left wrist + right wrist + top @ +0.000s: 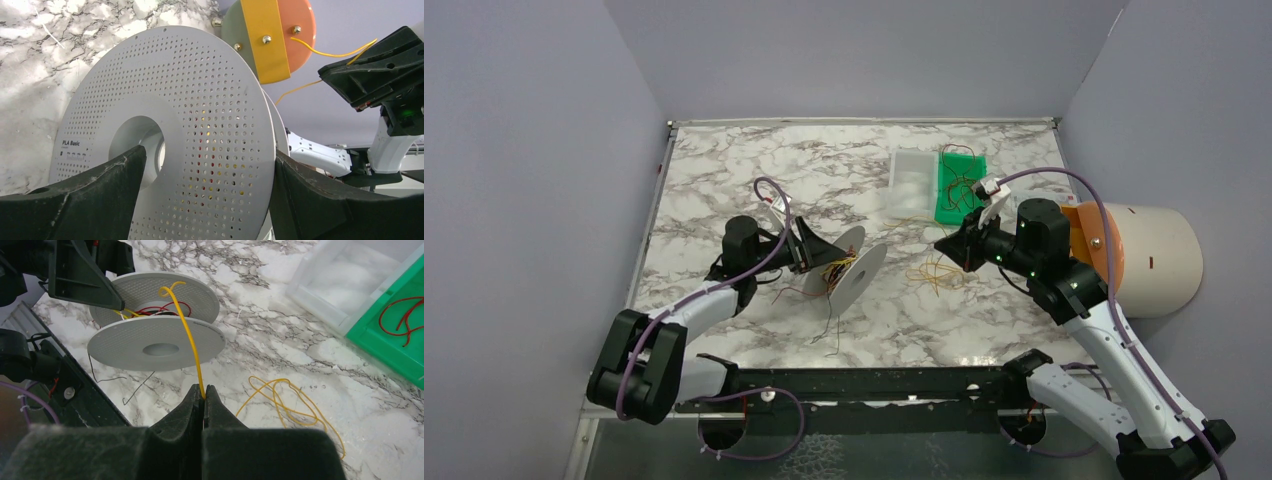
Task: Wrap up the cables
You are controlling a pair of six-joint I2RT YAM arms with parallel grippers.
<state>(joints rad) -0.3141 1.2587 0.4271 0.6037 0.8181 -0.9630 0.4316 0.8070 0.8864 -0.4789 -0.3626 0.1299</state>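
A translucent white perforated spool (849, 268) stands on edge at the table's middle, with yellow and red cables wound on its core (150, 311). My left gripper (809, 250) is open around the spool (190, 150), one finger in its hub hole and one on the far flange. My right gripper (944, 245) is shut on a yellow cable (187, 335), whose free end sticks out from my fingertips. Its slack lies in loops on the marble (290, 405). More red cables lie in a green tray (959, 188).
A clear plastic box (912, 185) sits beside the green tray at the back. A cream cylinder with an orange end (1144, 255) lies at the right edge. Thin dark wires trail on the table in front of the spool (829, 335). Lilac walls enclose the table.
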